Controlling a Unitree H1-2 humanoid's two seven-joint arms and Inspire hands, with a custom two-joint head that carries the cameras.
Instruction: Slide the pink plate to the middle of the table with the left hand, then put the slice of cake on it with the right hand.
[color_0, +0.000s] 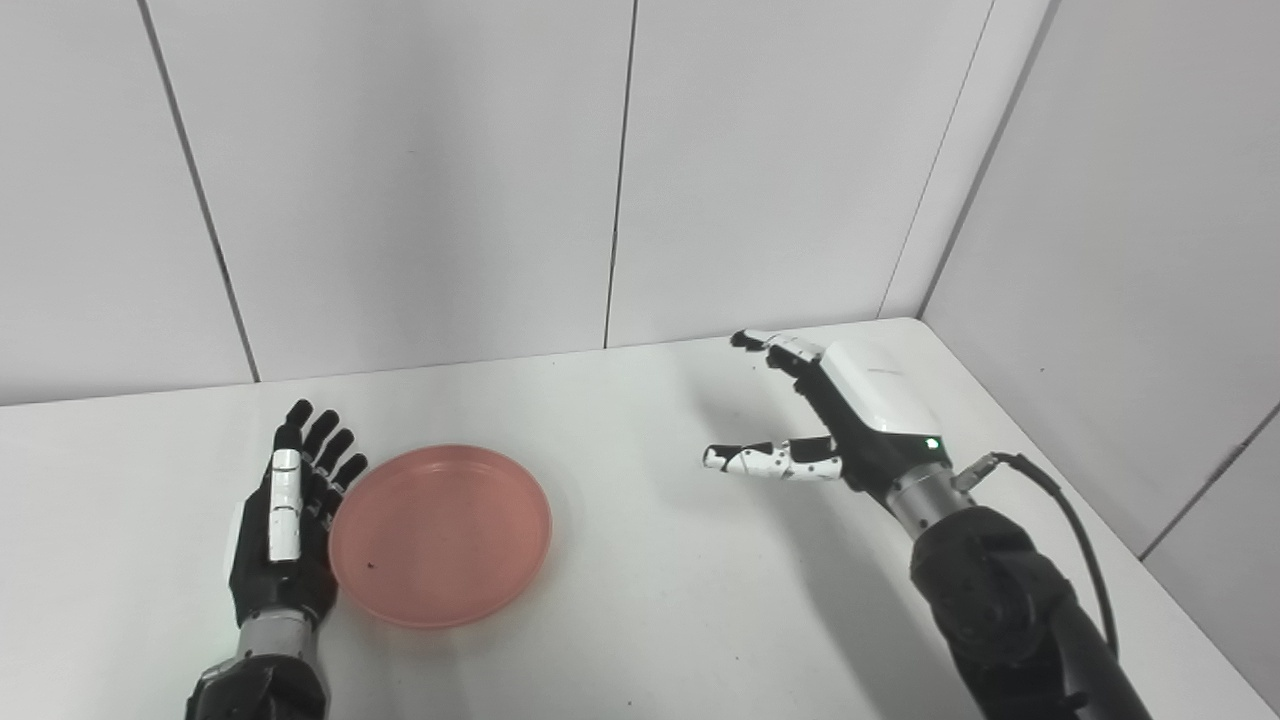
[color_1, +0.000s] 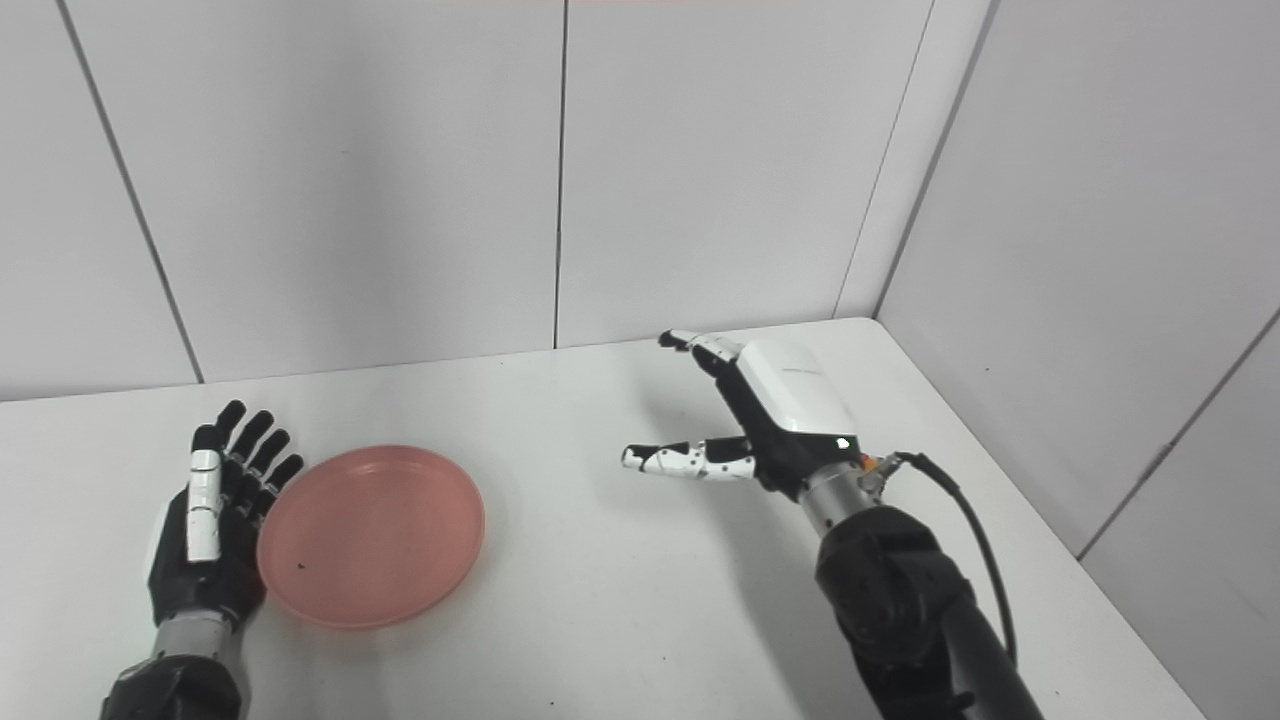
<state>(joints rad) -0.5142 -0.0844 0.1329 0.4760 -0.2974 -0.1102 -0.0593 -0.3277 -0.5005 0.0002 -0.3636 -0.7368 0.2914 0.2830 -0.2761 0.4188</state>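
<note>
Lower left, the round pink plastic plate (color_0: 440, 535) touches the flat, spread-fingered left hand (color_0: 285, 525); the right hand (color_0: 835, 420) hovers centre-right, fingers wide, bare white table (color_0: 640, 600) between.

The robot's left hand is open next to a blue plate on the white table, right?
Not quite. The plate is pink, not blue, as the left eye view shows. The rest is right: the left hand is open beside it on the white table.

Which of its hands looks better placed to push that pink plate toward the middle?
The left hand: it is open right beside the pink plate, at its left rim. The right hand hovers open far off to the right.
</note>
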